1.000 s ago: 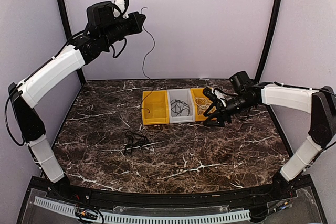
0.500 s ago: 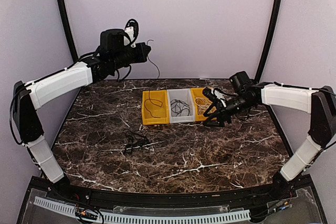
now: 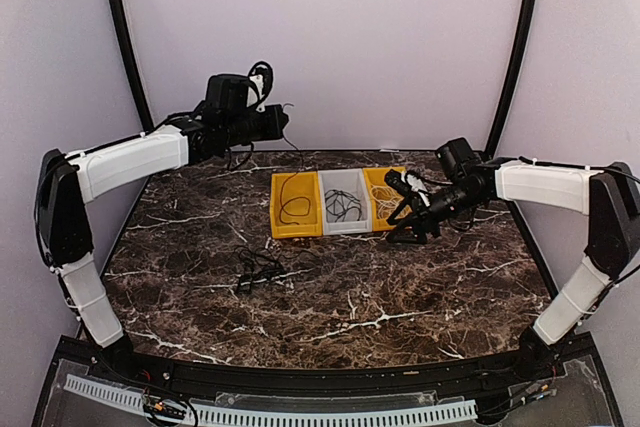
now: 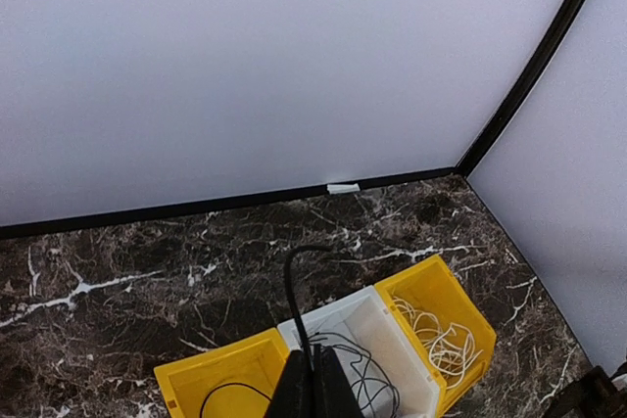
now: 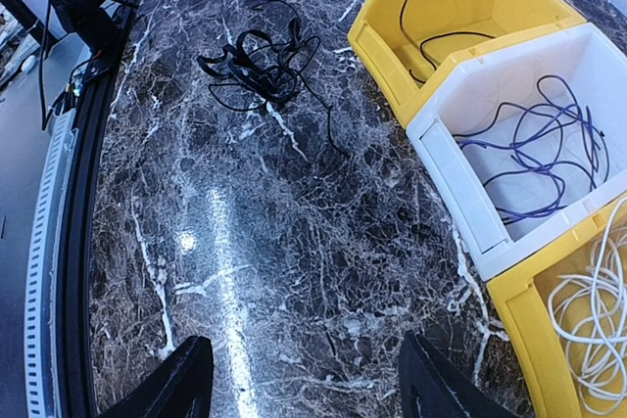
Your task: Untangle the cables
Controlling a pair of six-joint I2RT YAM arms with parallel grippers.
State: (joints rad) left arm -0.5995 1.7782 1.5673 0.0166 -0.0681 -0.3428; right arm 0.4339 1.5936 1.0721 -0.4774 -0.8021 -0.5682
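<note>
One black tangle [image 3: 258, 272] lay at your table's [image 3: 400, 297] 8 o'clock. Your right gripper [image 5: 309, 394] gaped empty at 3 o'clock of three bins [image 3: 345, 230], one cable each. Your left gripper [image 4: 313, 384] pinched the black cable [image 4: 291, 291] hanging into the yellow bin [image 3: 283, 230] at 9 o'clock.

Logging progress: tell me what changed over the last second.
The left gripper, shut on the black cable, came down, lowering the cable into a coil in the left yellow bin. The right gripper, open, and the black tangle on the table stayed put.
</note>
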